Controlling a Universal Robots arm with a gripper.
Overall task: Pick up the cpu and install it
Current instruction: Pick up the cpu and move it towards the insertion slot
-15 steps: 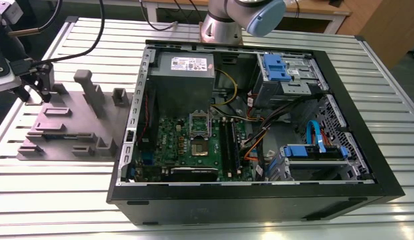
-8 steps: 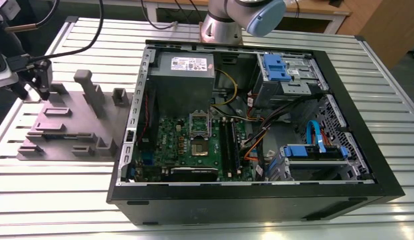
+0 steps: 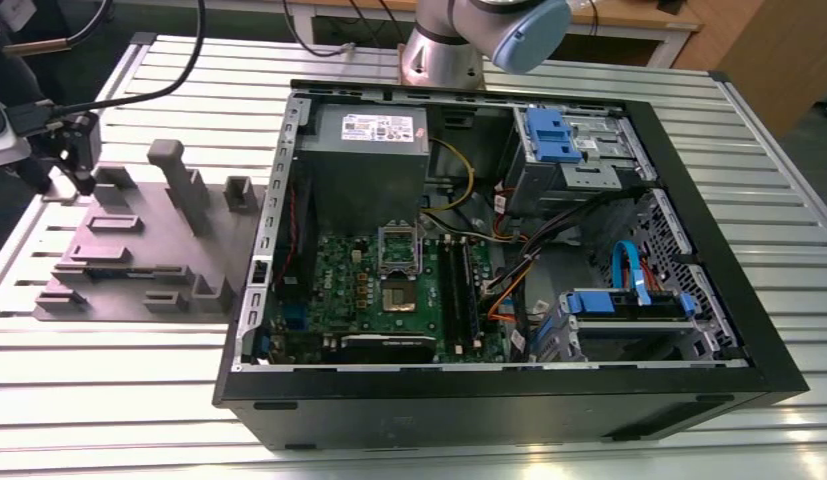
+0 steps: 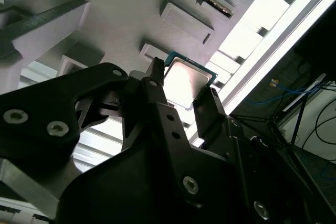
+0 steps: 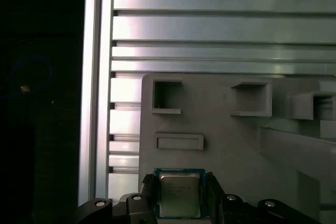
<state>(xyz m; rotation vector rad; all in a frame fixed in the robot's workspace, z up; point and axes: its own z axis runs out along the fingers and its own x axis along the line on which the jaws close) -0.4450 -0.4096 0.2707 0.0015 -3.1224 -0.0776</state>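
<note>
Black end effector [image 4: 184, 83] is clamping the small flat square cpu [image 5: 179, 195], silvery-grey metal top, by two opposite edges above the purple-grey plastic tray [image 3: 120, 245]; it is looking light, stiff, slick-topped (underside likely delicate, so edge-hold, gentle squeeze).

Silver arm [image 3: 443, 55] (pale-blue joint cap [image 3: 527, 35]) carries a black gripper [image 4: 184, 82] with silvery screws [image 4: 190, 184].

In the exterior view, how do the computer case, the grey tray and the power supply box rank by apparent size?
1. computer case, by far the largest
2. grey tray, beside the case, clearly smaller
3. power supply box, inside the case, the smallest of the three
</note>
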